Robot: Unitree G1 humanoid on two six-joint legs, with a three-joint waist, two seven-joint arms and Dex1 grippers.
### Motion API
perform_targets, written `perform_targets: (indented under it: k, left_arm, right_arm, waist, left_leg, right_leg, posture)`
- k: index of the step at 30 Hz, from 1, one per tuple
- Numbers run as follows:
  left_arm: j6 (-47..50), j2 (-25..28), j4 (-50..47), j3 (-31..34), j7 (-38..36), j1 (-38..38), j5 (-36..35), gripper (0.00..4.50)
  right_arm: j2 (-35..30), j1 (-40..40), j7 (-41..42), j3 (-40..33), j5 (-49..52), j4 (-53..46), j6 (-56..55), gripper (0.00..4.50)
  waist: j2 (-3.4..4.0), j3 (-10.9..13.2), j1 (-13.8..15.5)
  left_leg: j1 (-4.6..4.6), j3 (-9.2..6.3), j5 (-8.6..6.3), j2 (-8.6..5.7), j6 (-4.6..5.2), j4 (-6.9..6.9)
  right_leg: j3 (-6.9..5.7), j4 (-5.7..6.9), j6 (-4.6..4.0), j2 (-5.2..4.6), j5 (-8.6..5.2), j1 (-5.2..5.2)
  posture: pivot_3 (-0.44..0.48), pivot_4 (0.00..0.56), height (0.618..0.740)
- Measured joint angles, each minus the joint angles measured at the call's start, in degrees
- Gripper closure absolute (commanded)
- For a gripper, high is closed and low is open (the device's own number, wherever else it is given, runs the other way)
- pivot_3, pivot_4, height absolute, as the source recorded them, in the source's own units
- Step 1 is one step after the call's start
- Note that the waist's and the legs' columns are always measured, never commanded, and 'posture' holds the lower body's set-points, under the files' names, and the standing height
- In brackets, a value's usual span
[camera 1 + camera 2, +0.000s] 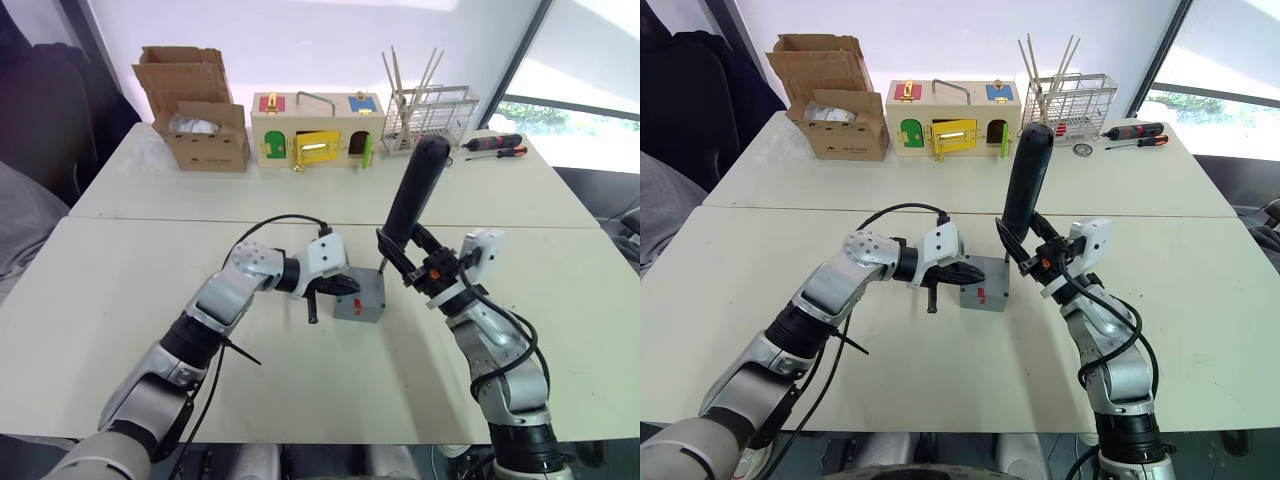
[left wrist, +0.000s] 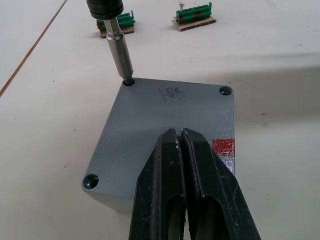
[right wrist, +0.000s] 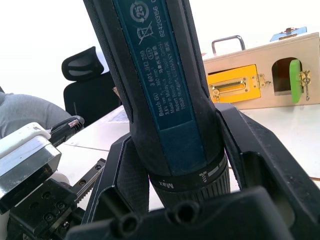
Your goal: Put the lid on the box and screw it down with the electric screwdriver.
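Observation:
The grey box point(image 1: 362, 305) stands mid-table with the lid point(image 2: 165, 110) lying flat on top; a red mark point(image 2: 222, 146) shows on its side. My left gripper point(image 2: 178, 134) is shut, its fingertips resting over the lid's middle with nothing between them. My right gripper point(image 1: 403, 260) is shut on the electric screwdriver point(image 1: 415, 195), a thick dark blue-black cylinder held nearly upright, leaning away. Its metal bit point(image 2: 120, 52) sits in the lid's far corner screw hole. The other corner holes point(image 2: 226, 91) are uncovered.
Along the far edge stand a brown cardboard box point(image 1: 200, 125), a wooden box with coloured doors point(image 1: 315, 130), a wire rack point(image 1: 430, 118) and hand screwdrivers point(image 1: 495, 147). Two small green pieces point(image 2: 117, 25) lie to the right of the box.

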Motion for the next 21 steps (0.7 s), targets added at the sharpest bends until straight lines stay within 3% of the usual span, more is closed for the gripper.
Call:
perform_targets:
  k: [21]
  left_arm:
    - [-0.1,-1.1,-0.4,0.0,0.0,-0.2,0.0,4.40]
  right_arm:
    - [-1.3,-3.5,-2.5,0.3,-0.2,-3.5,6.6,2.69]
  waist:
    - [0.31,0.4,0.2]
  left_leg:
    - [-0.31,0.01,0.00,-0.01,0.00,-0.20]
  right_leg:
    - [-0.05,-0.42,-0.01,-0.02,0.00,-0.20]
  posture:
    - [0.000,0.150,0.729]
